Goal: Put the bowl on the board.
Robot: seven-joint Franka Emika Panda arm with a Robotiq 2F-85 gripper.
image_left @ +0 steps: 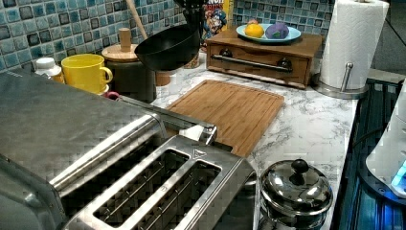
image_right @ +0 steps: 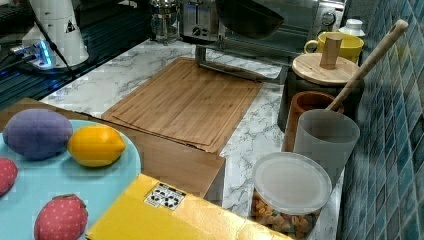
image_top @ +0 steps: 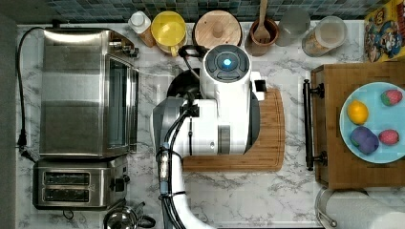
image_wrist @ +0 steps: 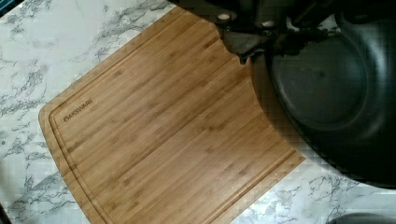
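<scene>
Bowl (image_left: 167,48): round, glossy black, held in the air and tilted, mouth up. It hangs over the marble counter (image_left: 306,127) off the board's far corner in the left view. Gripper (image_wrist: 254,35) clamps its rim, bowl directly beside the fingers. Board (image_wrist: 159,135): flat grained bamboo, rounded corners, bare.

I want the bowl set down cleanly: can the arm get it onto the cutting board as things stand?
Probably yes: the black bowl hangs lifted in the gripper, and the cutting board beneath is bare.
</scene>
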